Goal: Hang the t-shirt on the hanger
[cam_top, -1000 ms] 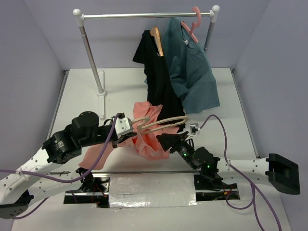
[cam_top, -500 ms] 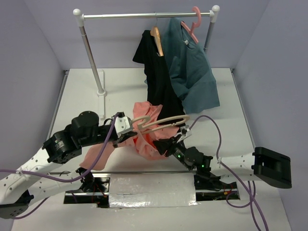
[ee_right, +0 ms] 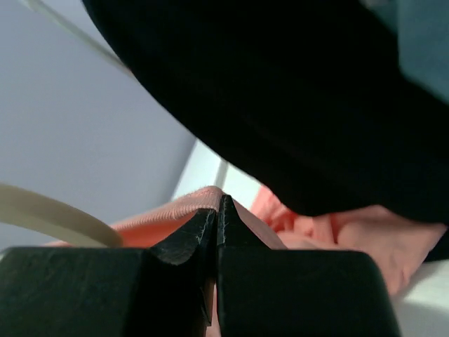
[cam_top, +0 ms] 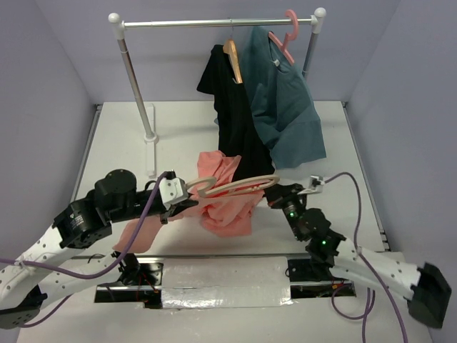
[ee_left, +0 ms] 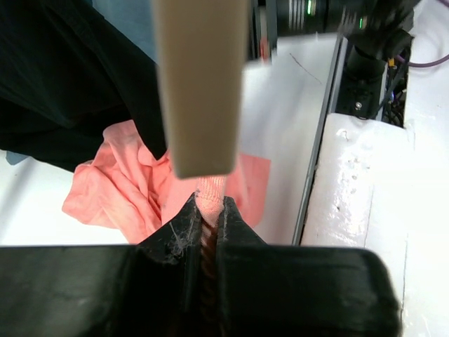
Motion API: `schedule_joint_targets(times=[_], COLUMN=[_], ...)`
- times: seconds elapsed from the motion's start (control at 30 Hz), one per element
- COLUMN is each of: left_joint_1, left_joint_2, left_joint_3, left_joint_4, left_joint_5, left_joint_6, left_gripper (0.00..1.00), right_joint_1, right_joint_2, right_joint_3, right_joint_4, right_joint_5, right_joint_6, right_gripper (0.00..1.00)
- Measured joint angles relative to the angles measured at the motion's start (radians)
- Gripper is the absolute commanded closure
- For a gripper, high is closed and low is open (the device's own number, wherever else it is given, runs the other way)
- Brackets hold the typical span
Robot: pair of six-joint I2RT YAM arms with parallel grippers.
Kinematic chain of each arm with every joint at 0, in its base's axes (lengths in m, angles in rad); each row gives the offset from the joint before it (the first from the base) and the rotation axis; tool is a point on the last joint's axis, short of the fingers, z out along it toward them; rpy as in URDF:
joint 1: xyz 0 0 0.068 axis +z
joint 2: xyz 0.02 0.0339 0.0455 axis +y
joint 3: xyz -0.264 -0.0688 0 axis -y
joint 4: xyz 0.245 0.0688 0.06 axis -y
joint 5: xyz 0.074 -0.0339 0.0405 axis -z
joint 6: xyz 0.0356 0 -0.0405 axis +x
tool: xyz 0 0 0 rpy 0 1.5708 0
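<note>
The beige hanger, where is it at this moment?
In the top view the hanger is in the middle, between the left gripper and the right gripper, just above the t-shirt and in front of the black shirt.

right gripper (cam_top: 274, 194) swung right, clamped onto t-shirt (cam_top: 228, 211) collar (jaws previously apart).

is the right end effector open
No, in the right wrist view the right end effector has its fingers pressed together, pinching the ribbed edge of the t-shirt.

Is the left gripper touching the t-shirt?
Touching. The left wrist view shows the left gripper pinching the t-shirt by a ribbed edge between its jaws.
</note>
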Motion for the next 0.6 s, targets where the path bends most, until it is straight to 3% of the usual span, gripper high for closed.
schedule_joint_targets(times=[0.13,0.23,0.6], left_joint_1=[0.000,0.000,-0.003], left_joint_2=[-0.002,0.001,0.173], left_joint_3=[0.000,0.000,0.001], left_joint_4=[-0.007,-0.001,0.003], left_joint_5=[0.009,0.007,-0.058], left_joint_6=[0.000,0.000,0.026], left_gripper=[1.00,1.00,1.00], right_joint_1=[-0.111,-0.140,-0.166], right_joint_2=[-0.260,-0.346,-0.335], right_joint_3=[0.038,0.108,0.381], right_joint_4=[-0.202,-0.358,-0.714], right_joint_5=[-0.039,-0.074,-0.131], right_joint_6=[-0.001,-0.032,-0.192], right_gripper=[1.00,1.00,1.00])
